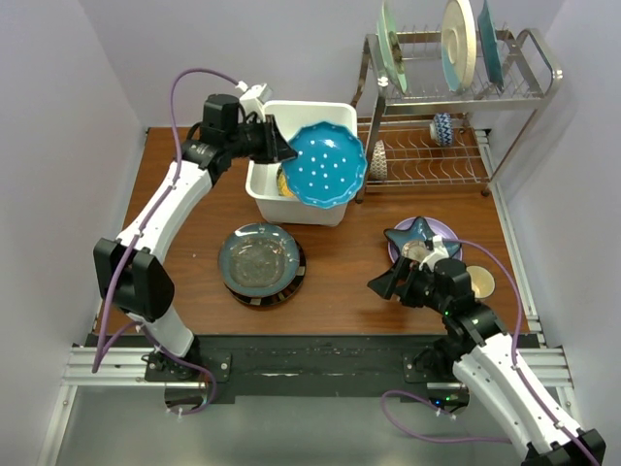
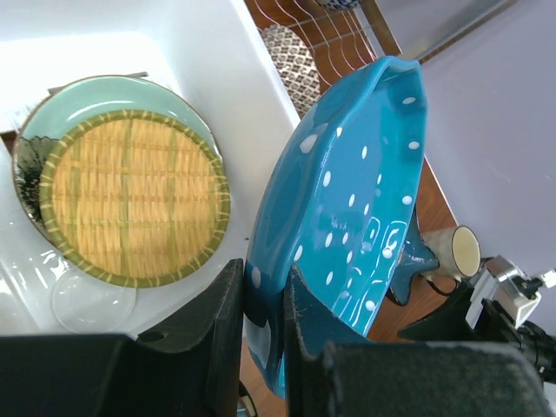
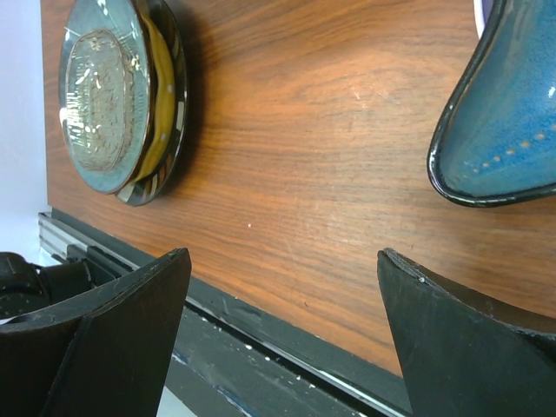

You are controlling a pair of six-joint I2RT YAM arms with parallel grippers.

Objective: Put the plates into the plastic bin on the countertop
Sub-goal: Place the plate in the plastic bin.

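Left pincer clamps blue dotted plate over plastic bin (mint plate already inside); right pincer wide, empty; teal-topped stack, star plate not yet binned.

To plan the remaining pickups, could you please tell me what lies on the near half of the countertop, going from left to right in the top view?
Teal plate stack → star plate → mug.
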